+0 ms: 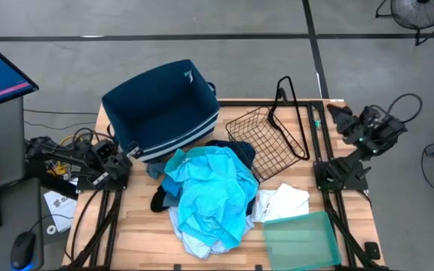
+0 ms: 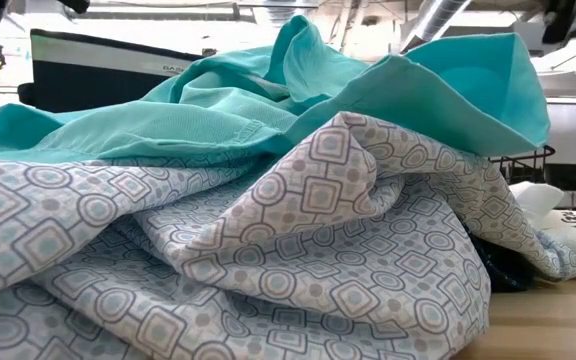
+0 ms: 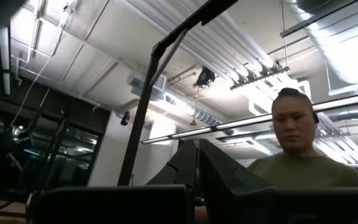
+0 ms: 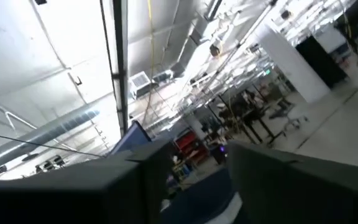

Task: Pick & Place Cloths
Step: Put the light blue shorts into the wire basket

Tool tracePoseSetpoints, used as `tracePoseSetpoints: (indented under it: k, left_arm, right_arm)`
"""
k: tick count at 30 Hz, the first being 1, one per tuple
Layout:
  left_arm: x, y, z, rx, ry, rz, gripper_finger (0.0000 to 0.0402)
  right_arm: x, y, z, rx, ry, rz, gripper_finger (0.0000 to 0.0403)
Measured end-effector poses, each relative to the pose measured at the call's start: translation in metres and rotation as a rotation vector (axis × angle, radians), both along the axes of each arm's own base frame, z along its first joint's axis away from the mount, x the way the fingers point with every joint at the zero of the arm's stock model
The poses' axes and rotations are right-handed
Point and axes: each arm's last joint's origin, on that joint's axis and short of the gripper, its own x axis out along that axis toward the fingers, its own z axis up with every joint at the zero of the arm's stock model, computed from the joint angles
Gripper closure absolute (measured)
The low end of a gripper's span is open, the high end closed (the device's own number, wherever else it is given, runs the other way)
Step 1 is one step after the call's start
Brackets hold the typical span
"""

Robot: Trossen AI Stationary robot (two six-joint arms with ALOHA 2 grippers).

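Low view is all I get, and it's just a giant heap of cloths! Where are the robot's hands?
Observer: Both are away from the pile of cloths. The left gripper is by the table's left edge and the right gripper is by its right edge.
Operator: Is anything hiding beside the heap?
Observer: Yes, a green tray lies at the table's front right corner, next to a white cloth.
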Motion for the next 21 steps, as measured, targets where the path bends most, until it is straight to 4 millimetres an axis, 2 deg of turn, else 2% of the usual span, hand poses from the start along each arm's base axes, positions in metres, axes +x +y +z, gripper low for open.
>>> tracePoseSetpoints:
  k: [6,11,14,18,21]
  left_arm:
    - [0.000,0.000,0.000,0.001,-0.002,0.003,0.0400]
    - [0.000,0.004,0.002,-0.083,-0.003,0.113,0.0400]
    - [0.000,0.005,0.002,-0.118,0.004,0.149,0.0400]
    - [0.000,0.007,0.002,-0.167,0.009,0.197,0.0400]
    - [0.000,0.008,0.002,-0.191,0.014,0.222,0.0400]
  right_arm:
    - [0.011,0.007,0.035,-0.189,0.173,-0.076,0.0172]
    - [0.036,0.023,0.078,-0.321,0.367,-0.115,0.0165]
    - [0.055,0.036,0.095,-0.381,0.504,-0.116,0.0167]
    - [0.081,0.053,0.106,-0.415,0.645,-0.090,0.0167]
    - [0.103,0.067,0.105,-0.429,0.729,-0.073,0.0167]
